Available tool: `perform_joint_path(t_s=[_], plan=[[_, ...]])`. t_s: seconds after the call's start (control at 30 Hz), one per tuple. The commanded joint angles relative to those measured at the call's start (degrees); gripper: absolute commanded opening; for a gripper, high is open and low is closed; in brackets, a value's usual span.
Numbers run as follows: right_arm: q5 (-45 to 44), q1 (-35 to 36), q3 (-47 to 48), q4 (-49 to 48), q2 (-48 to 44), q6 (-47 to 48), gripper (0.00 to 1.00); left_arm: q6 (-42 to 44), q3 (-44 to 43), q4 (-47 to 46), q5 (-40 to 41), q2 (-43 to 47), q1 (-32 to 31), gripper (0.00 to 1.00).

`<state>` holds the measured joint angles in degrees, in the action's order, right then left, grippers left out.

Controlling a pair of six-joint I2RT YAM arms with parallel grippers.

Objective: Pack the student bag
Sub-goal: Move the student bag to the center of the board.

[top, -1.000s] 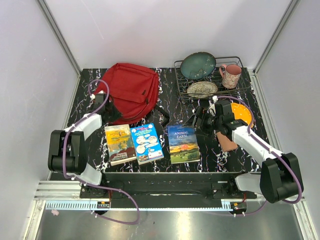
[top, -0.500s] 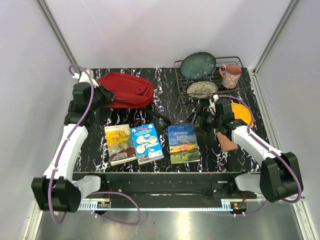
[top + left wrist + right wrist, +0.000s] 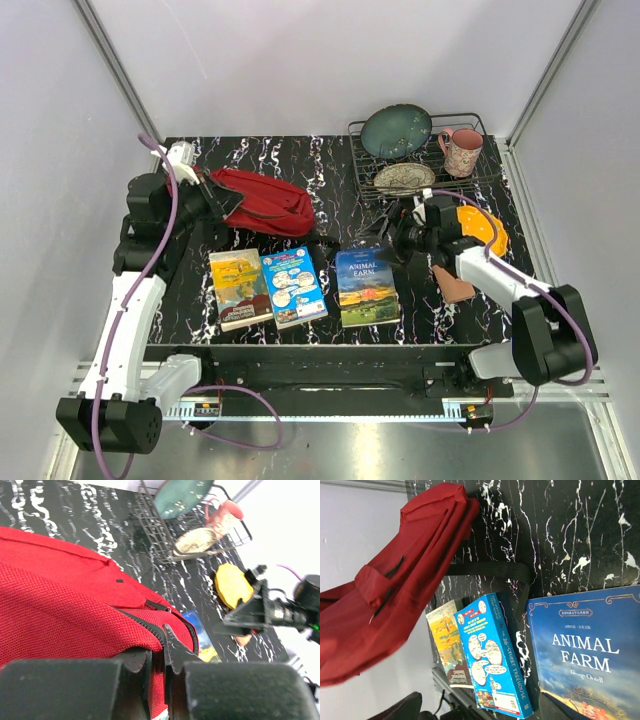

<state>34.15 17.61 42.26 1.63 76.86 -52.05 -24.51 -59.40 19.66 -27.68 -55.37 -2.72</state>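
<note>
Packing is barely getting under way: the left gripper (image 3: 159,647) is pinching its narrow jaws on the student bag (image 3: 262,200) at the desk's (image 3: 330,170) far left, the right gripper (image 3: 395,236) is hanging wide and empty, and three books (image 3: 292,286) are lying unpacked.

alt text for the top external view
The left gripper is shut on the red student bag at far left. Three books lie in a row; the open right gripper hovers beside them, near a dish rack.

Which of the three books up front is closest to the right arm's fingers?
Animal Farm, the rightmost one with the landscape cover, lying next to the right arm's fingers. The blue Treehouse book and the yellow book lie further left.
</note>
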Motion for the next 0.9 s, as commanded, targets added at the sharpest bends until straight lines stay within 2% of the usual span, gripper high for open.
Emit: perform_joint_path(t_s=[0.0,0.07,0.17,0.37,0.57,0.7,0.77,0.8,0.87], plan=[[0.66,1.99,3.95,-7.26,5.82,-11.47,1.0,2.89,-3.36,-7.7,-13.43,1.49,-0.27,0.0],[-0.92,3.13,6.42,-7.78,8.56,-15.77,1.0,3.5,-0.57,-8.06,-15.64,2.81,-0.62,0.0],[-0.84,5.42,7.39,-14.17,14.62,-22.19,0.99,4.91,3.49,-6.66,-18.28,5.71,-0.62,0.0],[-3.91,9.89,7.22,-28.16,26.04,-33.53,1.0,5.45,10.61,-1.03,-14.42,12.39,-0.62,0.0],[-7.16,13.15,10.73,-30.01,31.5,-34.17,1.0,0.96,18.17,0.38,-12.93,17.14,-0.62,0.0],[-9.36,13.42,11.0,-30.54,32.56,-33.73,1.0,1.13,20.37,2.74,-11.87,19.25,-0.62,0.0],[-10.24,13.42,10.48,-32.9,33.09,-33.64,0.96,1.83,20.55,3.54,-11.17,20.13,-0.71,0.0],[-10.42,13.42,10.47,-33.61,33.27,-33.64,0.83,2.1,20.64,4.24,-11.08,20.3,-0.62,0.0],[-10.6,13.42,10.91,-34.76,33.53,-32.77,0.73,2.8,20.46,4.86,-10.55,20.66,-0.62,0.0]])
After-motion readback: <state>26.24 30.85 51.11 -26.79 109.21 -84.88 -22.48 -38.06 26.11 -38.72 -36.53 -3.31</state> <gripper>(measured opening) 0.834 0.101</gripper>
